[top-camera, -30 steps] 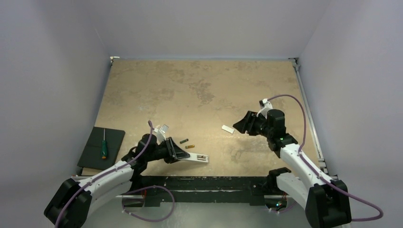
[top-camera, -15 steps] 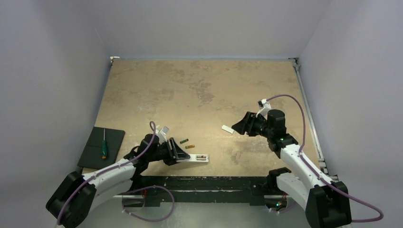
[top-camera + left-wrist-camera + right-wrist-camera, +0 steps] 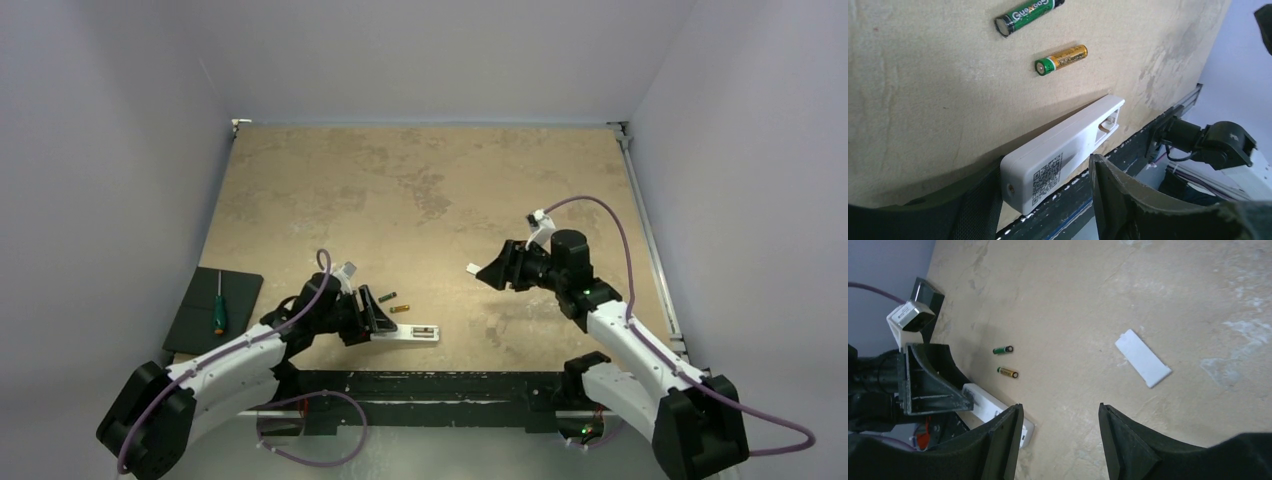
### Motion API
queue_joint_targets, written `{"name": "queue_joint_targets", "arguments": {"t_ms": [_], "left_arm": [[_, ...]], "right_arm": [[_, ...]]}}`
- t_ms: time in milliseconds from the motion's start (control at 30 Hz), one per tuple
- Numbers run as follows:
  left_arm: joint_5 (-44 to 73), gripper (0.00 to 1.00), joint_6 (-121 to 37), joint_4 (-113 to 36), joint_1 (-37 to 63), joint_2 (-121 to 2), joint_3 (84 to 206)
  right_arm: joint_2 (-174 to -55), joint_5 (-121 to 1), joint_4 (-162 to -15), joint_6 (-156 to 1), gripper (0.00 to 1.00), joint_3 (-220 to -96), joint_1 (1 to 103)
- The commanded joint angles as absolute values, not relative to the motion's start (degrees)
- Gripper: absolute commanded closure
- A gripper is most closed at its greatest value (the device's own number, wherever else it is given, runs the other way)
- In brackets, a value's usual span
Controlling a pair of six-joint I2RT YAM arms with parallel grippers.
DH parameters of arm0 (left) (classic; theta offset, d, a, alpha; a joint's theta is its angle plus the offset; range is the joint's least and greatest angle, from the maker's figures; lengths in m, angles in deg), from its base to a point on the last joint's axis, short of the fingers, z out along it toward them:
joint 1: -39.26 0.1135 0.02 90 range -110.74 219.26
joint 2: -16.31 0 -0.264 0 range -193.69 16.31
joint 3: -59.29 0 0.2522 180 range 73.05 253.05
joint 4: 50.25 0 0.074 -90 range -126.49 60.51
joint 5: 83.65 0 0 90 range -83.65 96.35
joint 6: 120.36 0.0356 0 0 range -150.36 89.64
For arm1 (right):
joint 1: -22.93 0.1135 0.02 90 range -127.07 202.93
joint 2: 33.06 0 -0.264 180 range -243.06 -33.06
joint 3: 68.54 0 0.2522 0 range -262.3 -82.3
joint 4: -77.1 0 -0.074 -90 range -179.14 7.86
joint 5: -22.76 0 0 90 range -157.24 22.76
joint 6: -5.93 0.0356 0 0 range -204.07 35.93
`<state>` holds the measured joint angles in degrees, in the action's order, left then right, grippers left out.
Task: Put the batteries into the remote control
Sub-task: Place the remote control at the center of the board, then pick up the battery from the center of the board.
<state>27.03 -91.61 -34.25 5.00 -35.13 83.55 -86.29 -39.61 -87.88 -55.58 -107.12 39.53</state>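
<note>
1. The left arm stretched low along the table's (image 3: 420,180) near edge. The left gripper (image 3: 1048,200) was spread apart astride the label end of the remote control (image 3: 1063,150), not clamping it.
2. The remote lay back-up, recess exposed. The green-black battery (image 3: 1029,15) and gold battery (image 3: 1062,59) lay just beyond it, untouched.
3. The right arm hovered, right gripper (image 3: 1060,410) agape and empty, near a white cover (image 3: 1143,358).

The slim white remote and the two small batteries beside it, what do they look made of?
Slim white remote control: probably matte moulded plastic, with a uniform, dull surface and rounded edges. Green-black battery and gold battery: likely metal cells in glossy printed wrap, with shiny end caps.
</note>
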Motion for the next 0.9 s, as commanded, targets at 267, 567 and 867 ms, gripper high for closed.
{"name": "queue_joint_targets", "arguments": {"t_ms": [267,567,867], "left_arm": [[19.7,0.40,-84.8,-19.2,4.9,-35.8,92.1],[16.7,0.40,-83.4,-11.4,4.8,-32.8,96.5],[12.5,0.40,-81.0,0.0,4.9,-27.0,107.5]], "right_arm": [[-92.6,-48.2,-85.1,-60.0,0.36,-117.1,53.9],[-99.5,-54.2,-81.8,-64.8,0.36,-124.4,63.0],[-107.7,-59.4,-78.2,-70.3,0.37,-131.6,69.4]]}}
